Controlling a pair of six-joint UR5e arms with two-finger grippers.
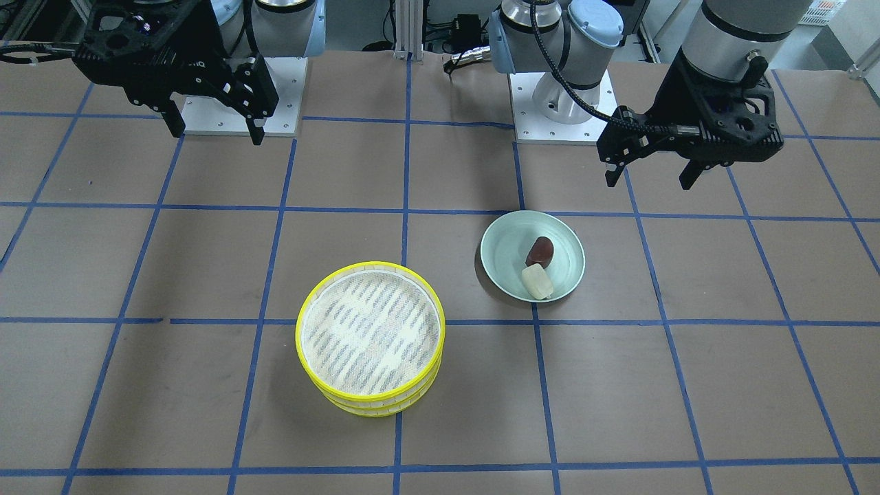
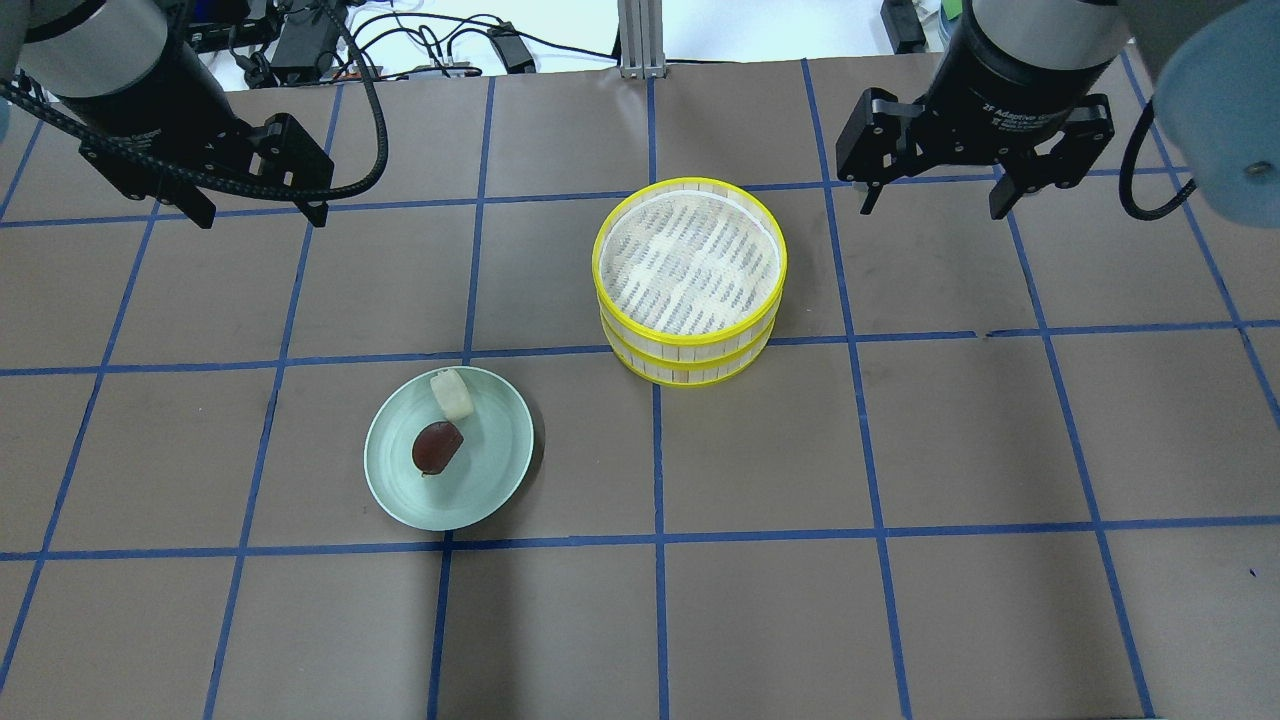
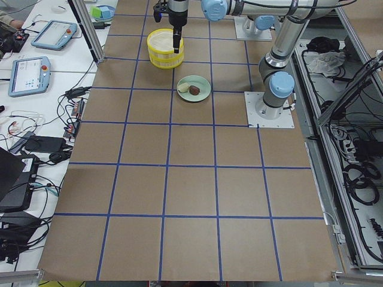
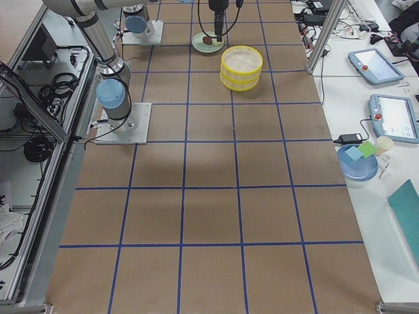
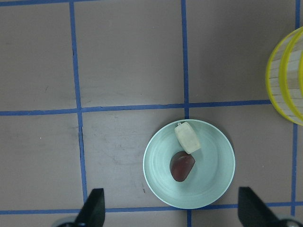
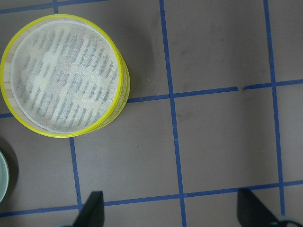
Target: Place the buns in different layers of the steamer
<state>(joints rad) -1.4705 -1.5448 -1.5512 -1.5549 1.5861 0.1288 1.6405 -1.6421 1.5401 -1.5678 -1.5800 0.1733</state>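
The steamer (image 2: pixel 690 265) is a stack of yellow-rimmed trays with an empty mesh floor on top, also in the front view (image 1: pixel 371 337) and right wrist view (image 6: pixel 64 73). The dark reddish-brown bun (image 2: pixel 437 447) and the cream-white bun (image 2: pixel 451 393) lie touching on a pale green plate (image 2: pixel 490 470), also in the left wrist view (image 5: pixel 182 166) (image 5: pixel 187 137). My left gripper (image 2: pixel 262 218) is open and empty, high above the table behind the plate. My right gripper (image 2: pixel 934 210) is open and empty, to the right of the steamer.
The table is brown paper with a blue tape grid (image 2: pixel 655 450). The two arm bases (image 1: pixel 557 110) (image 1: pixel 234 103) stand at the robot's edge. Teach pendants (image 3: pixel 27 75) and cables lie on the side bench beyond the steamer.
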